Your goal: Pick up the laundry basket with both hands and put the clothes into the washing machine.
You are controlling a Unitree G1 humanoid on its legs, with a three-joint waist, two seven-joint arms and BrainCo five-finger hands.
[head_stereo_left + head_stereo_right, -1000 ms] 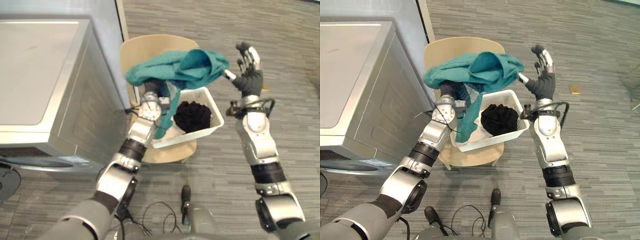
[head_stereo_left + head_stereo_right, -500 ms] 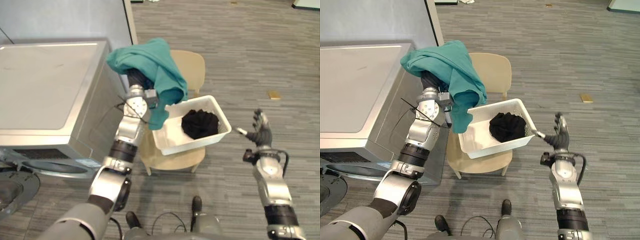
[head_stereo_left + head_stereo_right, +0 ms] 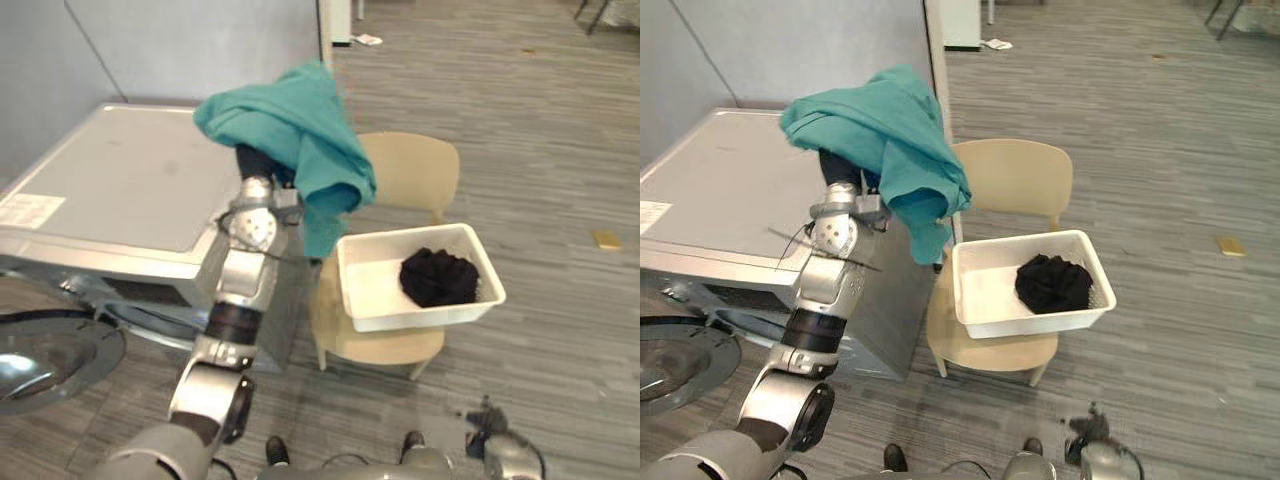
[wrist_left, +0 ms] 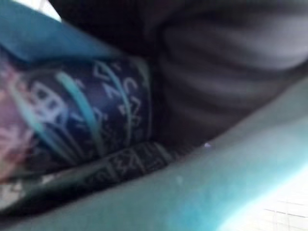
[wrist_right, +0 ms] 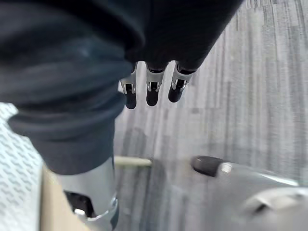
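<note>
A teal garment (image 3: pixel 290 130) hangs draped over my raised left hand (image 3: pixel 254 161), held high above the right rear corner of the silver washing machine (image 3: pixel 120 190). In the left wrist view teal cloth (image 4: pixel 202 192) and a patterned dark fabric (image 4: pixel 82 120) press close against the hand's cover. The white laundry basket (image 3: pixel 420 318) rests on a pale wooden chair (image 3: pixel 410 170) beside the machine, with a black garment (image 3: pixel 437 277) inside. My right hand (image 5: pixel 151 91) hangs low with straight fingers over the floor, holding nothing.
The washer's round door (image 3: pixel 45 355) stands swung open at the lower left. A grey wall (image 3: pixel 180 40) rises behind the machine. A small tan object (image 3: pixel 606 238) lies on the striped grey floor to the right.
My left arm has raised the teal garment out of the basket and swung it left toward the washer. My right hand has dropped from beside the basket. The head camera has turned left.
</note>
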